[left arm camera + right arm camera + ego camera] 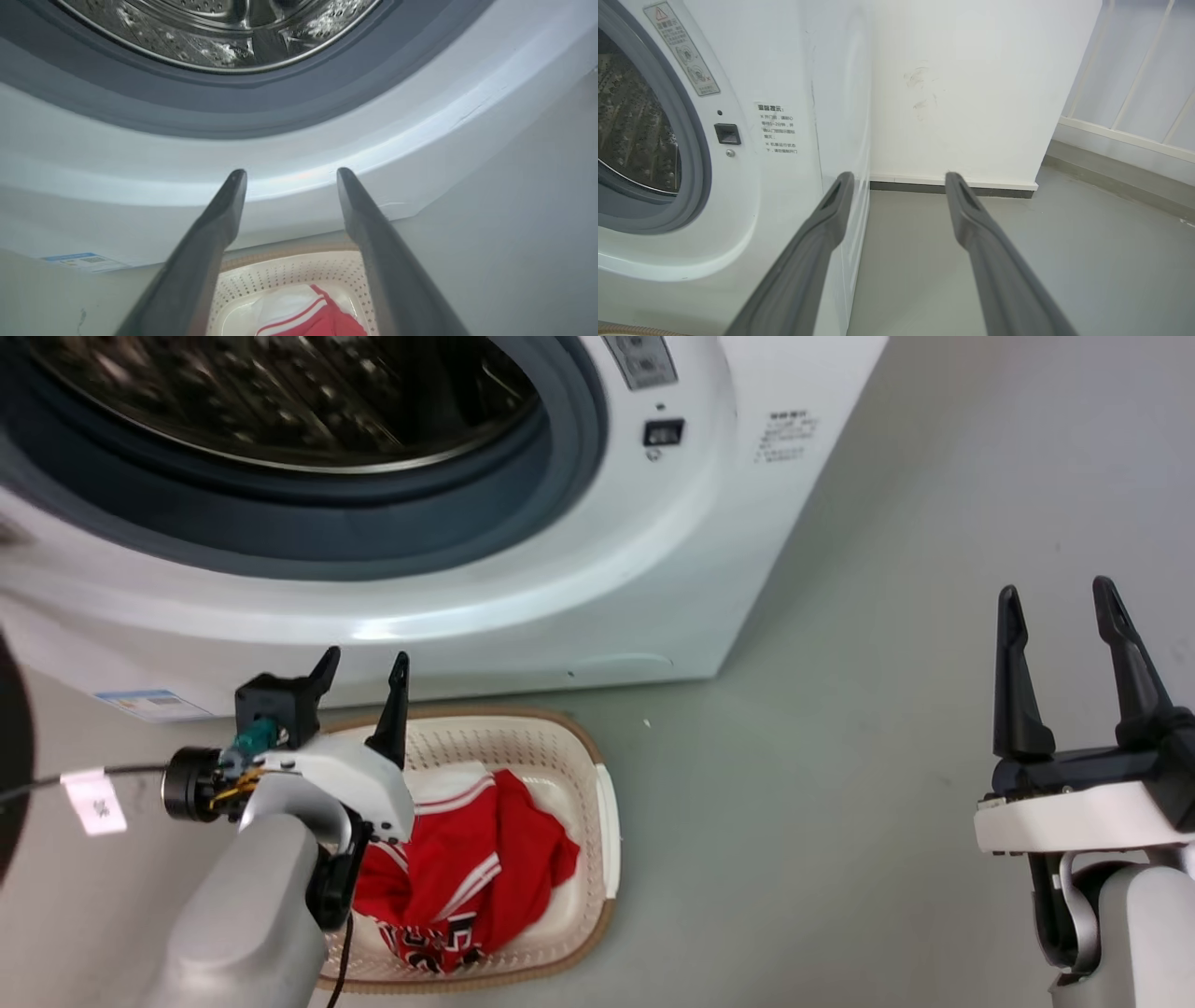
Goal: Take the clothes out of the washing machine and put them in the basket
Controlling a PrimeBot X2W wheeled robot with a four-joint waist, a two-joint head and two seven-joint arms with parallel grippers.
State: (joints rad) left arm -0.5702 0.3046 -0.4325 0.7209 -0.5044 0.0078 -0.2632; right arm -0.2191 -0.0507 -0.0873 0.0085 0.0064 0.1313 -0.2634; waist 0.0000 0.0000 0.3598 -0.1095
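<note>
The white washing machine (597,551) stands open, its grey ring and steel drum (280,392) at the top left; no fabric shows in the visible part of the drum. On the floor in front of it sits the cream basket (560,756) with red clothes (485,868) lying in it, white stripes showing. My left gripper (366,663) hovers open and empty above the basket's left side, fingers towards the machine front. In the left wrist view the basket (289,275) and clothes (322,322) lie below that gripper (286,173). My right gripper (1060,593) is open and empty, far right over the floor.
Grey floor (887,709) spreads to the right of the machine. A white wall (971,93) with a dark skirting stands behind, and a pale railing (1134,93) runs at the far right. A cable with a white tag (93,800) trails from my left wrist.
</note>
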